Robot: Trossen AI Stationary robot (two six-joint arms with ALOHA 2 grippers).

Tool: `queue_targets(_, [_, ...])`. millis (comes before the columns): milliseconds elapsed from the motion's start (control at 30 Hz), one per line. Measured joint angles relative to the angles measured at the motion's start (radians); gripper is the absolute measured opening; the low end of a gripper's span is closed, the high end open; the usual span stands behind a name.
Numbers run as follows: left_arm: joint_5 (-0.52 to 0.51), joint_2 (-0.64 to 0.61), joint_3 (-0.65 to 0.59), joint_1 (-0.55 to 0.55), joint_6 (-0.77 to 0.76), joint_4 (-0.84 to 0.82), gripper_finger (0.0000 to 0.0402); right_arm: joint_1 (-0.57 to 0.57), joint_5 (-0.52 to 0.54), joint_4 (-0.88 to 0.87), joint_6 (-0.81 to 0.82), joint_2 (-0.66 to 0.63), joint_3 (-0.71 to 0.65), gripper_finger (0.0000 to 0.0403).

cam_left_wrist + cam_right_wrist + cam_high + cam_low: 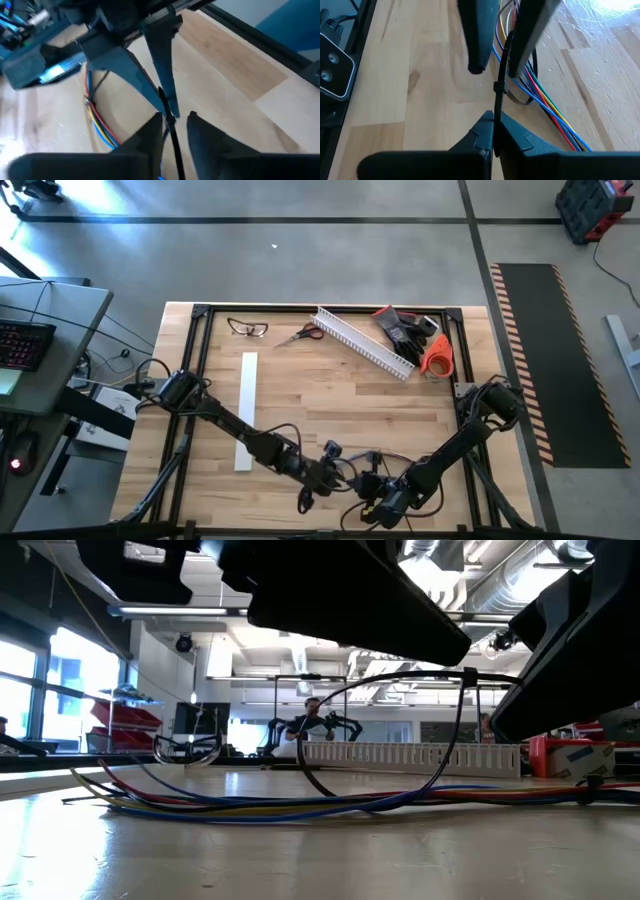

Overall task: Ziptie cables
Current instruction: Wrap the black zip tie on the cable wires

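The right claw (495, 131) pinches the ziptie (499, 85), looped over limp, light cables (555, 117) just ahead. The left claw (175, 122), slightly parted, straddles its stiff, slippery strap; grip near the head.

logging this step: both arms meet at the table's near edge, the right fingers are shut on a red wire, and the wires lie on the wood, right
Not quite. The right gripper is shut on the thin black plastic ziptie, not a red wire, as the right wrist view shows. The rest holds: both arms meet at the near edge, and the bundle of thin coloured wires lies on the wood.
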Motion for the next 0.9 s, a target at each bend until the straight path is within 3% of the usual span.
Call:
queue_targets(167, [-0.021,0.048,0.000,0.000,0.041,0.060,0.0131,0.000,0.000,0.001,0.000,0.000,0.000,0.0000])
queue_targets(333, [-0.212,0.084,-0.002,-0.018,0.032,0.110,0.0149,0.000,0.000,0.004,0.000,0.000,0.001,0.0000])
queue_targets(567, [-0.262,0.084,-0.001,-0.054,0.034,0.138,0.0114,0.000,0.000,0.009,0.000,0.000,0.001,0.0000])
queue_targets(900, [-0.258,0.084,-0.001,-0.052,0.009,0.151,0.0056,0.000,0.000,0.012,0.000,0.000,0.001,0.0000])
